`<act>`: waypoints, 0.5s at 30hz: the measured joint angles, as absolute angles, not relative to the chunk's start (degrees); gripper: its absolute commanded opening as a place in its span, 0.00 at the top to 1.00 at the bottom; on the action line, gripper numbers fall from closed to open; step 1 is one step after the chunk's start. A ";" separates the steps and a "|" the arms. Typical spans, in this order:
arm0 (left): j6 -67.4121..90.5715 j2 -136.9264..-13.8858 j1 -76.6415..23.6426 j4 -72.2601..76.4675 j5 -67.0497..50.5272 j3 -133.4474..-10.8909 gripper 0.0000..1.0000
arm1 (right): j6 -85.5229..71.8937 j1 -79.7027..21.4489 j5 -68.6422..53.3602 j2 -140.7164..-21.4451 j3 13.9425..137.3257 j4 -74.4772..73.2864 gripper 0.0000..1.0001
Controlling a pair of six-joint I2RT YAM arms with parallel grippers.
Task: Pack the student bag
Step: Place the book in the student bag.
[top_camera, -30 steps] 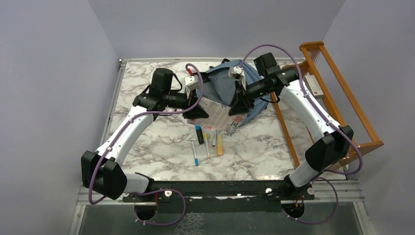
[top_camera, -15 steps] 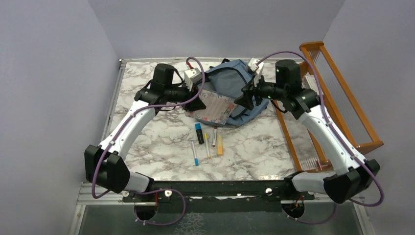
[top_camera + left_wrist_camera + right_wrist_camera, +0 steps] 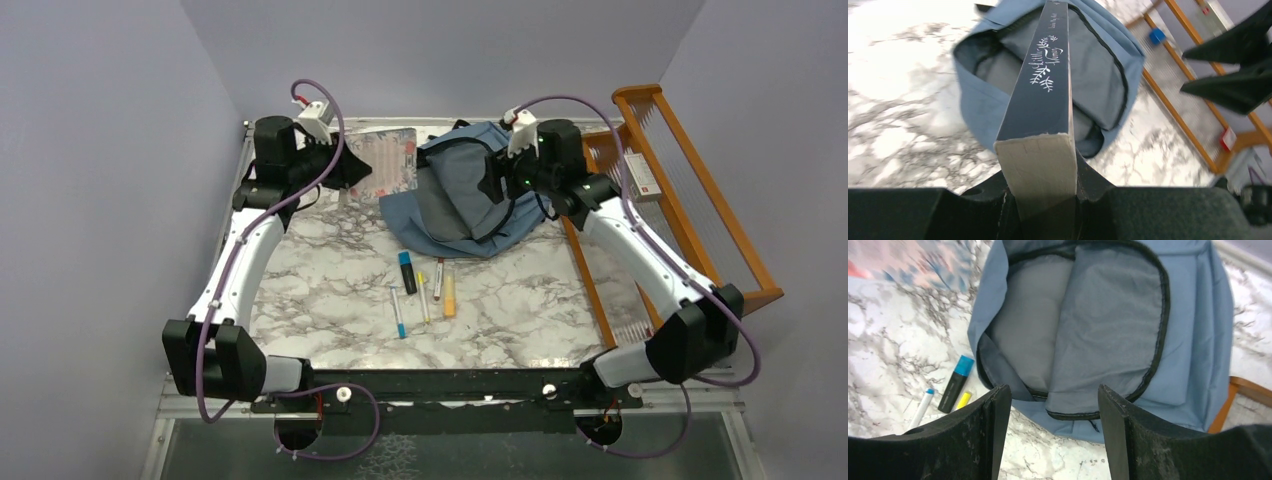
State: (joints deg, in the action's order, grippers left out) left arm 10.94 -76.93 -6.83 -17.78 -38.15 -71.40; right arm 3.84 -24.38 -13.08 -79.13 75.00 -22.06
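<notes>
The student bag (image 3: 455, 195) lies at the back middle of the marble table (image 3: 320, 300), unzipped, its flap folded open so the grey lining inside the black zipper line shows. The right gripper (image 3: 1052, 392) hovers right above that opening, fingers spread wide apart with nothing between them. Off to the bag's left, the left gripper (image 3: 1044, 195) is clamped on a paperback book (image 3: 1040, 75) held clear of the bag. Its navy spine reads "Little Women" in white script above a leaf sprig, and the smaller line beyond is too faint to read. In front of the bag a black highlighter with a blue cap (image 3: 407, 272) lies among several loose pens (image 3: 398, 312). A small white box with a red label (image 3: 643, 175) sits in the orange wooden rack (image 3: 637, 95), its print too small to read.
</notes>
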 measured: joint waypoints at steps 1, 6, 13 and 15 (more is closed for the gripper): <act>12.08 -76.49 -6.31 -17.50 -36.53 -71.40 1.00 | 3.57 -24.77 -12.29 -81.03 75.50 -22.13 0.31; 16.14 -73.82 -5.56 -17.19 -27.22 -71.05 1.00 | 4.01 -29.15 -6.98 -90.19 79.75 -23.00 0.29; 19.14 -70.83 -4.84 -17.23 -18.85 -67.20 1.00 | 7.90 -37.12 7.66 -102.30 86.39 -22.90 0.23; 19.42 -70.65 -4.69 -17.28 -18.00 -66.41 1.00 | 9.15 -38.48 11.44 -105.49 87.42 -22.33 0.22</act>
State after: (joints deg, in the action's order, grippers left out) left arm 19.42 -70.65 -4.69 -17.28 -18.00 -66.41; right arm 9.15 -38.48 11.44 -105.49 87.42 -22.33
